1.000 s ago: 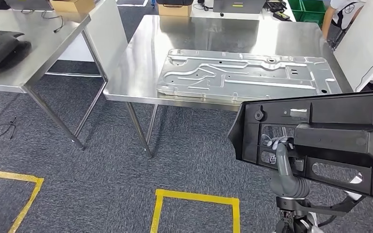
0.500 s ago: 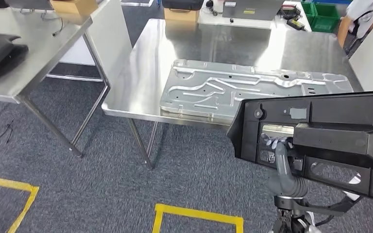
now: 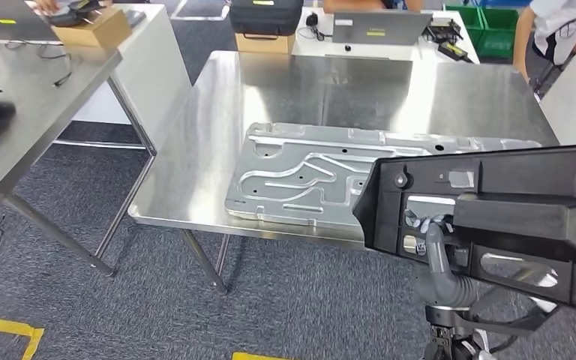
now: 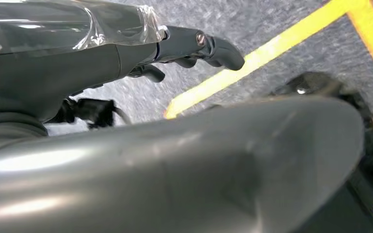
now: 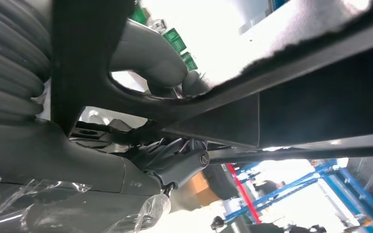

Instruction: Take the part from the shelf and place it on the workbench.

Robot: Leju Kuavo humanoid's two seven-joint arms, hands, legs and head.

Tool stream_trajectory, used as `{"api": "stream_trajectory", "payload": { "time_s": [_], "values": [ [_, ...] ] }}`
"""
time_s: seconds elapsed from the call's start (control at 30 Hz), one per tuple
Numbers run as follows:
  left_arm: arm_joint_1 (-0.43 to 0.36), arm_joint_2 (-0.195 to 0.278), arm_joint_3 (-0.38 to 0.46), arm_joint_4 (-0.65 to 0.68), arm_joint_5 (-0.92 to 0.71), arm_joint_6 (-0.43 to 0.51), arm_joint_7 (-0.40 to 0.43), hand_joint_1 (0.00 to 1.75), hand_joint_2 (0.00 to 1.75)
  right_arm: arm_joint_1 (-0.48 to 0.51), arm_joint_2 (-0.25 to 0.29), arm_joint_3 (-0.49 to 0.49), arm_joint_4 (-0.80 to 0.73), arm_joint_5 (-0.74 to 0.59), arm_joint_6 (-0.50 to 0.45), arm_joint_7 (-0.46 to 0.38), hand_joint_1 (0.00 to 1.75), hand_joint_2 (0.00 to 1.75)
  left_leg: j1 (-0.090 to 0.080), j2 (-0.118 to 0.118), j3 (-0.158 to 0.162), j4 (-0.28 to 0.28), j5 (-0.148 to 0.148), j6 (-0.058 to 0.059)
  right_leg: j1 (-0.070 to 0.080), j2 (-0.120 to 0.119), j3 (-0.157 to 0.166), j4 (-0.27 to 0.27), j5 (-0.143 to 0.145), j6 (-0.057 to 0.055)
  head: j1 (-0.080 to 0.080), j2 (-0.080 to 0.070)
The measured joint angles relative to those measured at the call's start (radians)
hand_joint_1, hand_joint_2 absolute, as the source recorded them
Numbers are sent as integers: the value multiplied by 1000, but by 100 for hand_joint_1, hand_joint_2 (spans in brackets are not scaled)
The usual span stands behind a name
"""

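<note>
Black moulded plastic panel part [image 3: 495, 217], long and ribbed with cut-outs, hangs from the right hand [image 3: 429, 225], whose fingers [image 5: 160, 56] are hooked through an opening and closed on it. It is off the shelf, short of the stainless steel workbench [image 3: 195, 172]. Beyond the fingers lies a stamped silver metal plate [image 3: 300, 172]; I'd set the panel down level without knocking it. The left hand [image 4: 194, 48] hangs low over the floor, fingers extended, holding nothing.

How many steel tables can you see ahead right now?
2: one steel table straight ahead carrying the pressed metal panel, another steel table at far left. Others may lie out of view.
</note>
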Motion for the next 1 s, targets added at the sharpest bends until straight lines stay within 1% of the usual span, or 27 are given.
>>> {"api": "stream_trajectory", "payload": {
  "time_s": [0.03,0.1,0.13,0.17,0.2,0.23,0.27,0.3,0.33,0.37,0.4,0.43,0.47,0.5,0.53,0.6,0.63,0.67,0.7,0.73,0.77,0.8,0.83,0.87,0.9,0.97,1.0],
  "values": [
    [1,1,0,0,0,0,0,0,0,0,0,0,0,0,0,0,175,175,-2,-1,9,-13,17,0,1,4,9,-2,-3,3,-1,0],
    [-1,0,0,0,2,0,0,0,0,1,0,0,0,0,-3,1,175,175,1,1,32,-24,3,6,0,2,4,27,7,11,-6,0],
    [-4,1,0,0,2,1,-1,0,0,0,0,0,0,3,-8,4,175,175,4,1,47,-28,-4,13,-1,-1,-19,75,16,15,-8,0],
    [-6,1,0,0,2,1,-1,0,0,-1,0,0,0,8,-21,11,175,175,8,1,62,-32,-13,20,-1,-4,-55,139,19,19,-10,0],
    [-7,0,0,0,3,1,-1,0,0,-2,0,0,1,21,-44,27,175,175,12,0,76,-35,-24,24,-1,-7,-102,210,9,23,-10,0],
    [-7,0,0,0,3,1,0,0,0,-3,-1,0,1,48,-86,54,175,175,15,0,91,-36,-37,26,-2,-7,-150,269,-16,27,-11,0],
    [-7,-1,0,0,4,1,2,0,0,-4,-3,1,2,90,-152,96,175,175,19,-2,107,-36,-52,24,-3,-8,-191,307,-54,32,-11,0],
    [-5,-2,0,0,5,1,4,0,0,-8,-8,1,5,153,-241,156,175,175,24,-5,125,-37,-67,20,-6,-8,-222,318,-91,39,-11,0],
    [-4,-2,0,0,7,1,8,0,0,-14,-16,1,8,235,-340,228,175,175,30,-8,146,-37,-84,15,-10,-10,-240,304,-112,46,-11,0],
    [-4,-2,0,0,8,1,11,0,0,-22,-24,-2,12,333,-430,313,175,175,36,-11,167,-36,-101,9,-16,-11,-247,265,-106,55,-11,0],
    [-3,-2,-1,0,6,0,15,0,0,-32,-34,-7,16,433,-493,405,175,175,42,-14,189,-36,-120,1,-22,-14,-248,209,-61,64,-11,0],
    [-2,-1,-2,0,4,0,18,0,0,-44,-42,-15,23,524,-526,497,175,175,45,-15,210,-34,-141,-9,-29,-20,-248,142,14,71,-10,0],
    [-2,0,-4,0,1,0,21,0,0,-58,-50,-28,33,599,-538,586,175,175,46,-15,225,-34,-160,-16,-33,-29,-244,93,84,73,-7,0],
    [-2,1,-7,0,-3,-1,24,0,0,-73,-60,-41,43,655,-540,668,175,175,46,-13,241,-41,-177,-22,-34,-36,-240,62,138,71,-4,0],
    [-4,2,-10,0,-6,-2,27,0,0,-89,-70,-58,54,705,-541,736,175,175,45,-11,257,-45,-186,-28,-33,-41,-235,47,161,62,-1,0],
    [-14,1,-15,0,-12,-5,33,0,0,-128,-94,-90,68,805,-541,842,175,175,48,-7,264,-31,-177,-36,-31,-38,-219,45,153,42,1,0],
    [-19,1,-17,0,-15,-7,34,0,0,-151,-108,-104,74,855,-541,883,175,175,50,-4,245,11,-162,-40,-33,-35,-211,42,146,34,0,0],
    [-24,1,-19,0,-19,-10,35,0,0,-173,-122,-115,81,905,-541,921,175,175,50,-2,207,70,-154,-43,-33,-33,-200,40,138,27,-1,0],
    [-27,1,-21,0,-23,-14,36,0,0,-191,-137,-124,91,960,-541,959,175,175,50,0,157,140,-159,-46,-33,-31,-188,38,128,22,-2,0],
    [-29,1,-24,0,-27,-18,36,0,0,-209,-154,-134,104,1030,-541,992,175,175,50,1,104,205,-183,-49,-33,-30,-174,37,116,19,-3,0],
    [-29,1,-27,0,-31,-22,37,0,0,-226,-170,-144,118,1111,-541,1018,175,175,49,1,55,252,-221,-49,-32,-28,-159,36,103,18,-3,0],
    [-29,0,-31,0,-35,-24,38,0,0,-244,-188,-154,134,1195,-541,1035,175,175,48,2,15,273,-261,-48,-32,-26,-142,34,89,18,-3,0],
    [-29,0,-34,0,-36,-26,38,0,0,-261,-205,-163,150,1280,-539,1044,175,175,46,2,-13,267,-289,-45,-31,-23,-123,32,76,18,-3,0],
    [-29,-1,-36,0,-34,-27,37,0,0,-279,-222,-169,165,1356,-537,1047,175,175,43,2,-29,235,-290,-38,-30,-21,-103,30,62,19,-3,0],
    [-29,-1,-37,0,-28,-29,36,0,0,-294,-238,-173,180,1428,-531,1048,175,175,37,3,-36,180,-250,-26,-29,-19,-81,25,49,20,-3,0],
    [-28,0,-38,0,-9,-34,29,0,0,-319,-269,-174,211,1560,-507,1050,175,175,20,0,-36,57,-81,4,-27,-14,-41,10,26,26,-3,0],
    [-27,1,-37,0,4,-36,23,0,0,-329,-282,-174,225,1617,-489,1050,175,175,12,-2,-31,15,-9,17,-28,-11,-25,-1,18,32,-5,0]
  ]
}}
